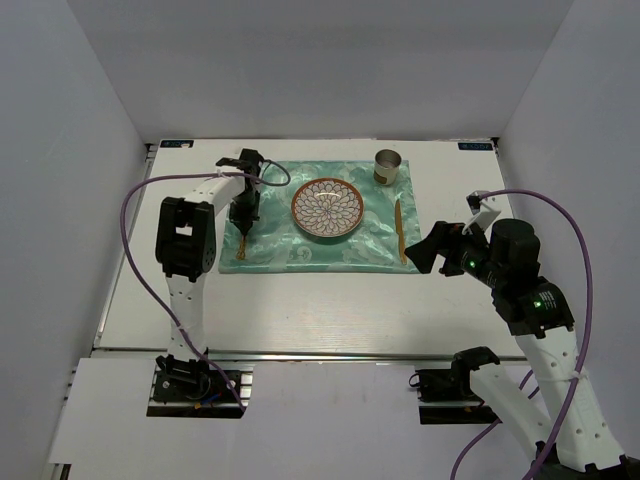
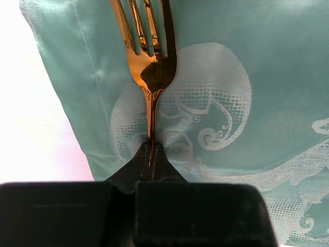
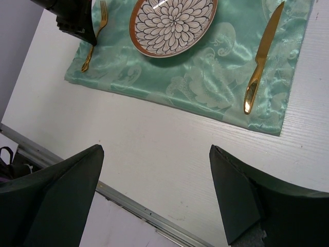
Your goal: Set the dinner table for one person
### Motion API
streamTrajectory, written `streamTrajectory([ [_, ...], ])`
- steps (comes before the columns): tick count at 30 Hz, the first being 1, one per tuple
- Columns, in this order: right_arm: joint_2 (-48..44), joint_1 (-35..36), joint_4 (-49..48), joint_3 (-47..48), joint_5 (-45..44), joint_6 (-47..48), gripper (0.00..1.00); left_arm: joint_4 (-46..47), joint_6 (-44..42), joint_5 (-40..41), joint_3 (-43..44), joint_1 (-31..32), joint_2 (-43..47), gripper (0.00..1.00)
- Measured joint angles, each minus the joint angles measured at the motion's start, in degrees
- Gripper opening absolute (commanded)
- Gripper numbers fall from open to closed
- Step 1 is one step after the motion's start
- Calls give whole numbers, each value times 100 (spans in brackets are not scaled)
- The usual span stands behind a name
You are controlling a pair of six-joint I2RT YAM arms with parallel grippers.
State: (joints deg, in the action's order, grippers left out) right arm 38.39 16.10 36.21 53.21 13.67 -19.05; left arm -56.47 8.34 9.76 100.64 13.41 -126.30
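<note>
On the white dinner table (image 1: 300, 310) lies a mint-green cloth (image 1: 370, 245) with a flower-patterned plate (image 1: 325, 208) in its middle. A gold knife (image 1: 400, 230) lies along the cloth's right side and a metal cup (image 1: 388, 166) stands at its far right corner. My left gripper (image 2: 152, 146) is shut on the handle of a gold fork (image 2: 149, 62), low over the cloth's left side; whether the fork touches the cloth I cannot tell. The right wrist view shows the fork (image 3: 95, 38) left of the plate (image 3: 173, 23). My right gripper (image 3: 154, 154) hangs open and empty over bare table, near the knife (image 3: 262, 56).
A metal rail (image 3: 133, 203) runs along the table's near edge. White walls close in the left, right and far sides. Purple cables loop from both arms, the left one (image 1: 135, 250) hanging over the table's left side.
</note>
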Motion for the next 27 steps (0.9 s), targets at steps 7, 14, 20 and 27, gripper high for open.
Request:
streamTrajectory([
  [7, 0, 0, 37, 39, 2, -2, 89, 0, 2, 81, 0, 70, -2, 4],
  [14, 0, 0, 35, 59, 52, -13, 89, -13, 72, 212, 0, 79, -2, 24],
  [20, 2, 0, 37, 74, 70, -22, 89, 11, 227, 387, -94, 116, 50, 39],
  [27, 46, 0, 63, 192, 103, -20, 89, 0, 365, 415, -286, 133, 518, 98],
])
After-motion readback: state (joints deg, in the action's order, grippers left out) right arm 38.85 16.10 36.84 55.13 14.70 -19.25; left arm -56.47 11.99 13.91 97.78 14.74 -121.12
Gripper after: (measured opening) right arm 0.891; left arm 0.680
